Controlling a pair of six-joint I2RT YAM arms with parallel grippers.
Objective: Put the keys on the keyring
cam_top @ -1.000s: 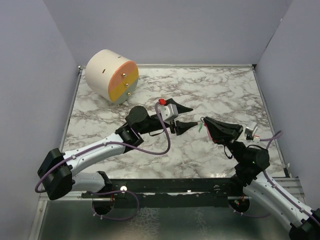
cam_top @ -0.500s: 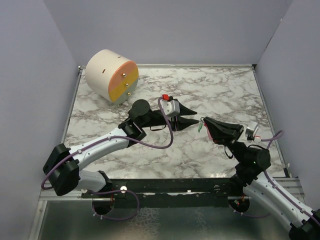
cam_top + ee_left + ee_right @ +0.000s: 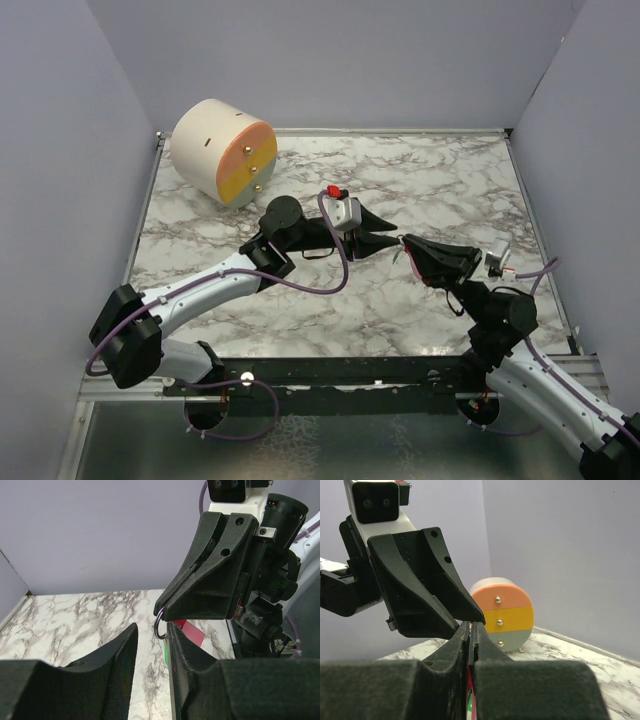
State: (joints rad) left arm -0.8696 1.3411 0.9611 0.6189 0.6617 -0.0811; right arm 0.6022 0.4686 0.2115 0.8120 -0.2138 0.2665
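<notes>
My right gripper [image 3: 408, 243] is shut on the keyring's pink-red tag [image 3: 194, 632]. The thin silvery ring [image 3: 158, 625] sticks out past its tips. The small green key [image 3: 166, 652] hangs just under the ring, against the inner face of my left gripper's right finger [image 3: 200, 675]. A sliver of green [image 3: 469, 707] also shows low between the right fingers. My left gripper [image 3: 151, 630] meets the right one tip to tip above the table's middle. Its jaws stand partly apart, with the ring at the mouth of the gap. I see nothing clamped between them.
A cream cylinder [image 3: 222, 150] lies on its side at the back left; its face is banded orange, yellow and grey-green with brass studs. The marble tabletop [image 3: 430, 180] is walled on three sides by lilac panels. Purple cables loop off both arms.
The left gripper has stayed close to the right gripper's tip, and its jaws have narrowed. The right gripper has edged slightly left, still shut on the tag.
</notes>
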